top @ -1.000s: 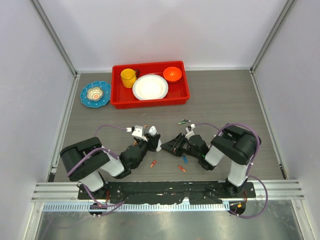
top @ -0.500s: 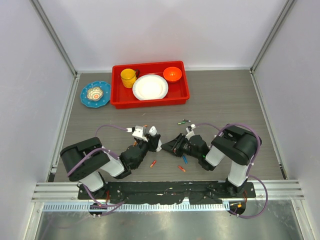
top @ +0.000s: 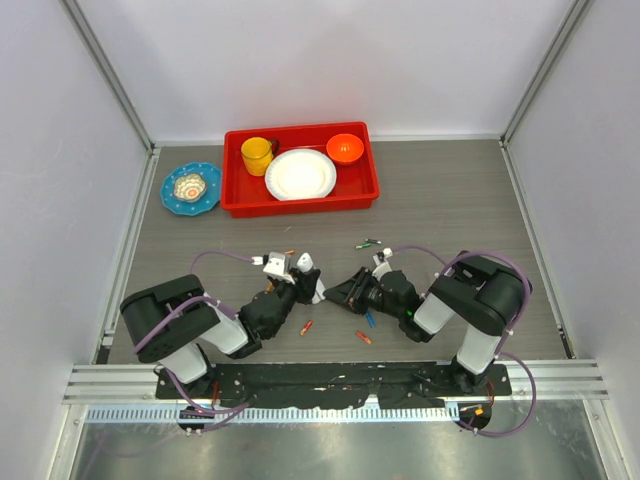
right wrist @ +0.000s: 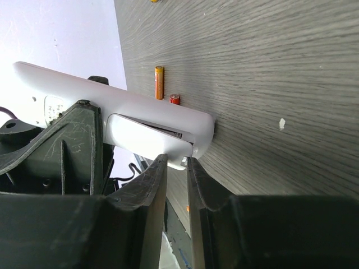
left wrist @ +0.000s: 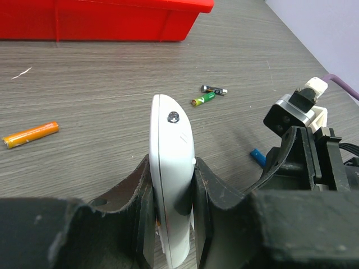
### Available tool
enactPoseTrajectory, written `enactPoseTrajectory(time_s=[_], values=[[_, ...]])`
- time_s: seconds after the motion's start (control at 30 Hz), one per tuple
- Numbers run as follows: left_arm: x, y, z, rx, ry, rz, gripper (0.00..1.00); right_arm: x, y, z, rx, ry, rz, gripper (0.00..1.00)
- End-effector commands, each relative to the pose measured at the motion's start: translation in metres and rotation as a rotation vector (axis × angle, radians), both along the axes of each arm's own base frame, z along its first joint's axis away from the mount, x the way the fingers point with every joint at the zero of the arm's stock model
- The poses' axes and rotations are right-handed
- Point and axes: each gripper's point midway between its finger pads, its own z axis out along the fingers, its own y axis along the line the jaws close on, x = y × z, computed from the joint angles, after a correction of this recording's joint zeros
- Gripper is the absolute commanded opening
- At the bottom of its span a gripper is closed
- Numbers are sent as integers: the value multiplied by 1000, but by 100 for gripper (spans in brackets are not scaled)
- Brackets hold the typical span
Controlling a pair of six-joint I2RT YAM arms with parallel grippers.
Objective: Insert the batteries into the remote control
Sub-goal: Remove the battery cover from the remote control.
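The white remote control point(left wrist: 171, 162) stands on its edge, and my left gripper point(left wrist: 173, 180) is shut on it; from above it shows at the table's near middle point(top: 307, 268). In the right wrist view the remote point(right wrist: 112, 98) has a small white cover piece point(right wrist: 146, 137) lying partly lifted along its back. My right gripper point(right wrist: 176, 161) has its narrow jaws pinched on that cover's end. Loose batteries lie around: orange point(left wrist: 31, 135), green point(left wrist: 203, 99), blue point(left wrist: 258, 157), and orange ones point(right wrist: 159, 82) beyond the remote.
A red tray point(top: 232, 195) holding a yellow cup point(top: 257, 155), white plate point(top: 300, 174) and orange bowl point(top: 344, 148) stands at the back. A blue dish point(top: 190, 187) sits to its left. More batteries point(top: 363, 337) lie between the arms. Walls enclose three sides.
The right arm's elbow has shifted slightly to the right; both grippers stay where they were, at the remote.
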Motion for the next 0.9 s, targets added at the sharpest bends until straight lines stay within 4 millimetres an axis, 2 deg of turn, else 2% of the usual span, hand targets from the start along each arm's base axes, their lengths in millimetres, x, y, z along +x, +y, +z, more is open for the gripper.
enactPoseTrajectory(time_s=[0.0, 0.57, 0.87], values=[[-2, -2, 43, -159, -98, -2, 0, 11, 4, 31, 56, -109, -21, 26], [-6, 1, 41, -189, -75, -8, 0, 16, -1, 16, -12, -120, -26, 27], [-7, 1, 39, -191, -66, -13, 0, 19, -2, 17, -33, -141, -22, 30]])
